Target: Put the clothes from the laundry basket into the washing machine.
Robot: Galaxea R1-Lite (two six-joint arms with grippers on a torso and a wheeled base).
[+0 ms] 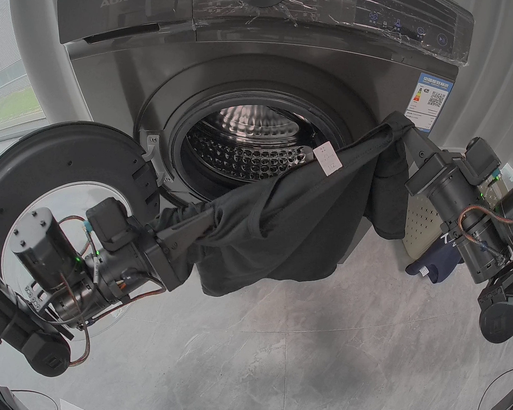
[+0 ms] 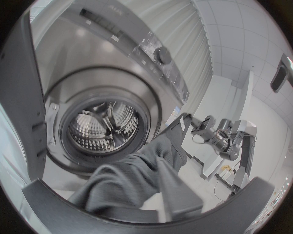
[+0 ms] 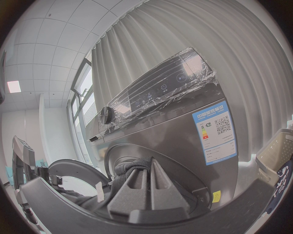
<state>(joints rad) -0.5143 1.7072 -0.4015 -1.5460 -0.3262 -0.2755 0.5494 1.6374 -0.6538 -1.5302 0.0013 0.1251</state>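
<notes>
A dark grey garment (image 1: pixel 278 215) with a white tag hangs stretched between both grippers in front of the washing machine (image 1: pixel 257 67). Its drum (image 1: pixel 245 140) stands open. My left gripper (image 1: pixel 202 220) is opening at the garment's lower left end, just below the drum opening. My right gripper (image 1: pixel 401 130) is shut on the upper right end, beside the machine's right front. The cloth (image 2: pixel 137 179) runs from the left fingers toward the far right arm. The right fingers (image 3: pixel 137 189) pinch a bunched dark edge (image 3: pixel 134 164).
The round machine door (image 1: pixel 60 171) is swung open at the left, behind the left arm. A beige laundry basket (image 1: pixel 422 227) stands right of the machine with a navy garment (image 1: pixel 434 261) hanging out. Grey tiled floor (image 1: pixel 317 358) lies open below.
</notes>
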